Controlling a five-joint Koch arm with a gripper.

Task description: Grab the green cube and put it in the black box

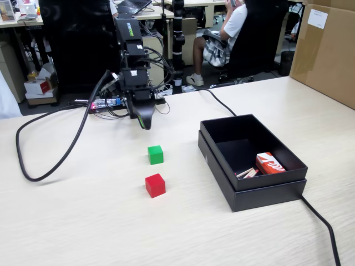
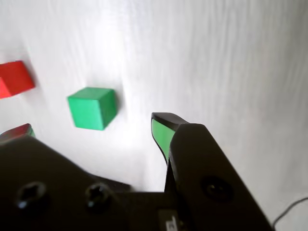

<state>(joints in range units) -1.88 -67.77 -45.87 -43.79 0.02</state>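
Plainly, your green cube (image 1: 155,154) sat on the pale wooden table (image 1: 83,221), a small bright solid block with flat matte faces and crisp edges, resting square on one face. Taking that cube as the mark: the red cube (image 1: 155,185), the same size, lay just in front of it toward the camera in the fixed view, near but apart. The black box (image 1: 250,188) stood well off to the cube's right in that view, shallow, with a stepped rim, and it held a small orange-and-white packet (image 1: 269,163). Your gripper (image 1: 145,123) hung behind the cube, above the table and clear of it, holding nothing. Both fingertips showed in the wrist view, so you could tell that the jaws stood wide apart.
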